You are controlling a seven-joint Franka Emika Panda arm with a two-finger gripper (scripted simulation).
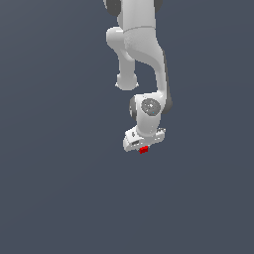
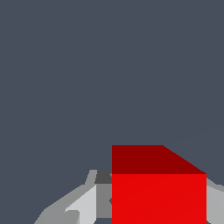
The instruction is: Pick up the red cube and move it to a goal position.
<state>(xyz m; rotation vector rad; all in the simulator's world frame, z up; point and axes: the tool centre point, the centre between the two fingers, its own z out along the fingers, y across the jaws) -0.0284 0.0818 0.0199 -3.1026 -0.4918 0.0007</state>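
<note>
Wrist view shows the tiny bright red plain-faced cube [image 2: 159, 192] clamped in the white pincer [image 2: 148, 205]; grasp looks done, carrying to goal remains.

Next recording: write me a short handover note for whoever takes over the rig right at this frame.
Gripper: appears shut on the red cube; in the wrist view the cube sits between the grey fingers, which flank it on both sides.
Cube: at the gripper's tip, under the white arm; whether it is off the surface cannot be told.
Done: the grasp, as far as the views show.
Left: carry the cube to the goal. No goal marker shows in either view, so confirm the target first.
</note>
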